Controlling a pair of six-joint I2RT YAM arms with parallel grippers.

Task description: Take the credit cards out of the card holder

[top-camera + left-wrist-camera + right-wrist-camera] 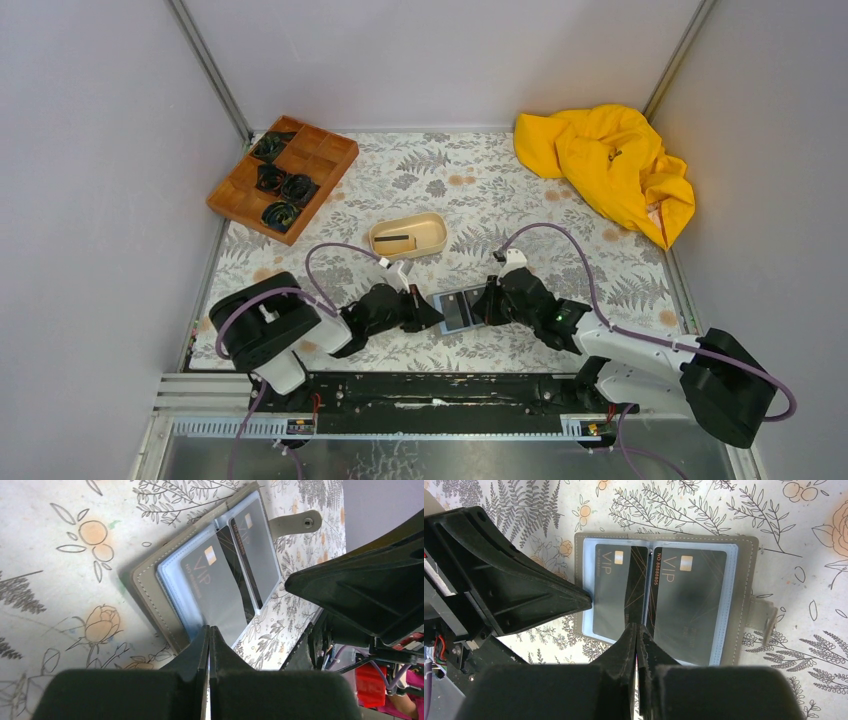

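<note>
The card holder lies open on the flowered cloth between my two grippers, its pale inside facing up. It shows in the left wrist view and the right wrist view. Two grey credit cards marked VIP sit in its clear pockets, with a dark leaf at the fold. My left gripper is shut, its tip at the holder's left edge. My right gripper is shut, its tip at the fold's near end. I cannot tell whether it pinches the dark leaf.
A beige oval tray stands just beyond the holder with a tan flat thing with a dark stripe in it. A brown compartment tray with dark coiled items is at the back left. A yellow cloth lies at the back right. Walls close three sides.
</note>
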